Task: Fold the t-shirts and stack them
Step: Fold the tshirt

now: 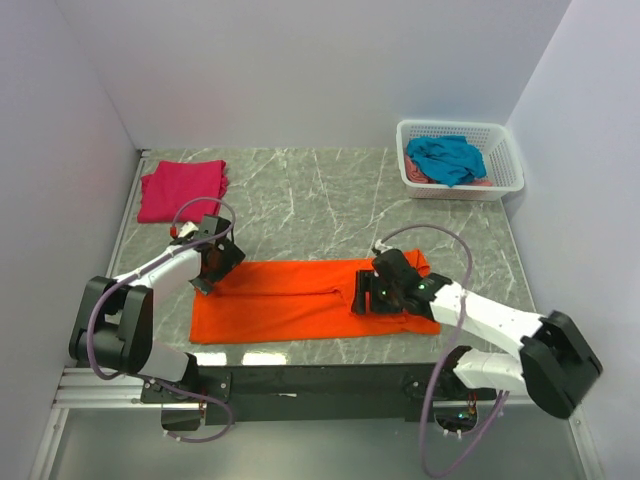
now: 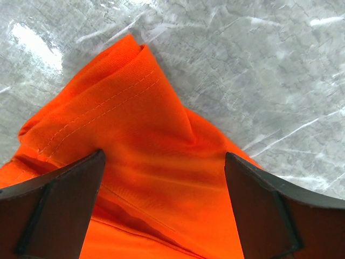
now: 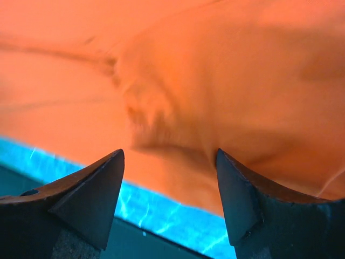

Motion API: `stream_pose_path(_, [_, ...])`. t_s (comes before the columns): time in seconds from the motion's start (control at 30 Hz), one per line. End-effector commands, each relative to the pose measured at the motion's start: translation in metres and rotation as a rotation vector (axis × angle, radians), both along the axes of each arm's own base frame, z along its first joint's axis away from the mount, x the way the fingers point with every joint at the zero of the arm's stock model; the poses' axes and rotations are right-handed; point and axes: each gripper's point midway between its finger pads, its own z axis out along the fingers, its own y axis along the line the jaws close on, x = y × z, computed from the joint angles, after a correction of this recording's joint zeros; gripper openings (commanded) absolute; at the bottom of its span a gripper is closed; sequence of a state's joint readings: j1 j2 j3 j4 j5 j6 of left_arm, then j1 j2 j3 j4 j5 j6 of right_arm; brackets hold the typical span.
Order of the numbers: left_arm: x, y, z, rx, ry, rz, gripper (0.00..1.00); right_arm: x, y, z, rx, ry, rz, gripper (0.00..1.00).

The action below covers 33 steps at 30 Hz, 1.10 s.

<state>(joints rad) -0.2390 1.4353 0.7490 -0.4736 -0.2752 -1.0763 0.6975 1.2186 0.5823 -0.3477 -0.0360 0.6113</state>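
Orange shirt (image 1: 290, 300) lies centre-near, folded lengthwise into a band. Left gripper (image 2: 164, 162) is spread over its far-left corner and right gripper (image 3: 170, 156) is spread over its right end; neither pinches cloth. I judge the crosswise fold is next, so I must first pinch an end. Pink shirt (image 1: 182, 188) sits folded far left; teal shirt (image 1: 447, 158) waits in the basket (image 1: 505, 178).

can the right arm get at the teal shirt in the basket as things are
Probably yes. The teal shirt lies on top in the open basket, nothing stands between it and the right pincer, which is open over the orange shirt. It is a long stretch, though.
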Motion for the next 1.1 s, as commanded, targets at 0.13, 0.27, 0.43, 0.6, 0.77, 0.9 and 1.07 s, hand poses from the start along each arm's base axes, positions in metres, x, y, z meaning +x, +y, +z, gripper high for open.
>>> stream_pose_path(0.13, [-0.018, 0.010, -0.014, 0.030, 0.053, 0.019, 0.99, -0.042, 0.008, 0.017, 0.131, -0.017, 0.207, 0.75])
stream_pose_path(0.27, [-0.017, 0.015, -0.005, 0.053, 0.044, 0.026, 0.99, -0.040, -0.001, 0.033, 0.140, -0.082, 0.164, 0.75])
stream_pose_path(0.43, [-0.012, 0.022, 0.014, 0.085, 0.001, 0.044, 0.99, -0.013, -0.014, 0.055, 0.109, -0.136, -0.003, 0.81])
stream_pose_path(0.6, [-0.014, 0.021, 0.014, 0.082, 0.001, 0.038, 0.99, 0.003, -0.031, 0.033, 0.038, -0.042, -0.138, 0.80])
stream_pose_path(0.77, [-0.028, 0.014, -0.007, 0.041, 0.058, 0.023, 0.99, 0.017, -0.051, 0.004, -0.011, 0.064, -0.240, 0.79])
stream_pose_path(0.9, [-0.041, 0.011, -0.020, 0.021, 0.103, 0.018, 0.99, 0.043, -0.054, -0.004, -0.060, 0.077, -0.257, 0.78])
stream_pose_path(1.07, [-0.056, -0.009, -0.023, -0.074, 0.118, 0.005, 0.99, 0.068, -0.052, -0.022, -0.091, 0.130, -0.253, 0.77])
